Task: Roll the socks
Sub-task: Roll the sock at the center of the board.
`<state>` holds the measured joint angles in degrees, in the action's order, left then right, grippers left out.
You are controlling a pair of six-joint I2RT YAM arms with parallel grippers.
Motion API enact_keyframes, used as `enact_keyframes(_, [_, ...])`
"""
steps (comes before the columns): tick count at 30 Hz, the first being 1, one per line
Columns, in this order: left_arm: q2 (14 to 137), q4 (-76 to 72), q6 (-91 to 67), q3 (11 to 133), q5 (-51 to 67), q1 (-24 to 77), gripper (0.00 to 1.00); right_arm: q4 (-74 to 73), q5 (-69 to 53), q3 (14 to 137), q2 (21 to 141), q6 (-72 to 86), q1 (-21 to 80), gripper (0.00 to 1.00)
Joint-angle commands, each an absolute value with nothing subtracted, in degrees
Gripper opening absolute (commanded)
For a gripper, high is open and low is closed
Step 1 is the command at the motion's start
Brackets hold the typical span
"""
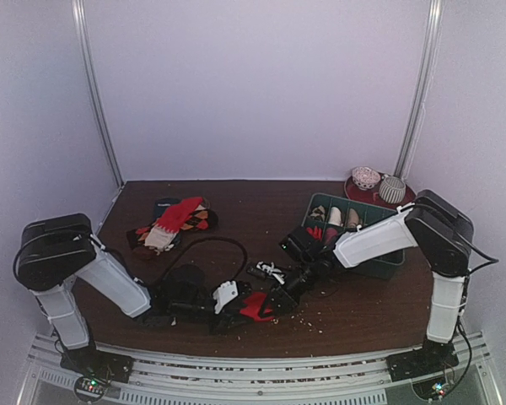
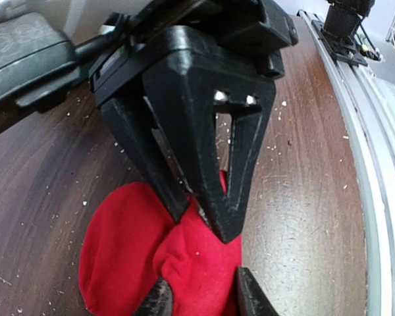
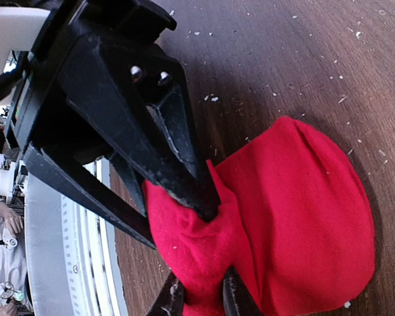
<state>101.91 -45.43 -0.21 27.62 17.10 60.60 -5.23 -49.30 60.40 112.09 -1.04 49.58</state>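
In the top external view, both arms reach in to the lower middle of the frame. There the red sock (image 1: 255, 305) lies bunched on the dark wooden table (image 1: 261, 211). The left gripper (image 1: 240, 314) comes at it from the left and the right gripper (image 1: 274, 300) from the right, and both meet on the cloth. A pile of socks (image 1: 175, 221) in red, white and black lies in the upper left of the tabletop. A green organizer tray (image 1: 388, 260) sits at the right, under the right arm. Beyond it, a dark red plate (image 1: 354, 192) carries two sock balls (image 1: 378, 183). A black cable (image 1: 209, 242) loops over the table near the centre.

In the left wrist view, the left gripper (image 2: 201, 299) sits at the bottom edge, its fingers pinched on a fold of the red sock (image 2: 125, 257). The right gripper (image 2: 201, 220) points down from the top of the frame, its tips clamped together on the same sock just above. Pale specks (image 2: 281, 103) dot the wood.

In the right wrist view, the right gripper (image 3: 201, 299) sits at the bottom edge and nips the gathered neck of the red sock (image 3: 303, 217). The rest of the sock bulges rounded toward the right of the frame. The left gripper (image 3: 178, 224) slants in from the upper left and bites the cloth close beside it.
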Motion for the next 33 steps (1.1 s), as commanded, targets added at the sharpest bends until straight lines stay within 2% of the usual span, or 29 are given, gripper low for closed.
enact_keyframes(1, [104.41, -44.79, -0.12, 29.39, 17.36, 61.61, 0.26, -15.82, -41.96, 57.16, 116.96, -0.09, 49.84, 0.19])
enact_keyframes(5, [105.33, -43.24, -1.21, 30.99, 18.03, 61.61, 0.07, -15.78, -40.94, 57.36, 116.55, 0.27, 49.86, 0.21])
enact_keyframes(6, [105.60, -42.48, -1.89, 31.44, 17.47, 61.61, 0.00, -15.47, -40.11, 57.20, 115.96, 0.53, 49.84, 0.22])
enact_keyframes(11, [105.97, -38.46, -10.08, 32.06, 16.66, 60.52, 0.00, -8.66, -36.45, 54.25, 107.23, 2.09, 49.83, 0.31])
enact_keyframes(15, [106.88, -33.97, -18.60, 32.01, 20.96, 58.09, 0.00, 6.69, -28.89, 45.29, 91.12, 2.51, 50.39, 0.46])
enact_keyframes(19, [109.16, -34.63, -25.26, 31.09, 27.29, 55.36, 0.00, 17.57, -19.81, 37.16, 81.87, -6.55, 53.72, 0.51])
enact_keyframes(27, [112.46, -32.33, -30.23, 31.24, 30.33, 53.44, 0.00, 21.00, -4.82, 36.87, 88.08, -20.05, 61.82, 0.53])
enact_keyframes(33, [112.45, -30.60, -30.49, 31.46, 30.79, 53.44, 0.00, 22.07, -5.66, 39.37, 93.17, -21.75, 62.53, 0.53])
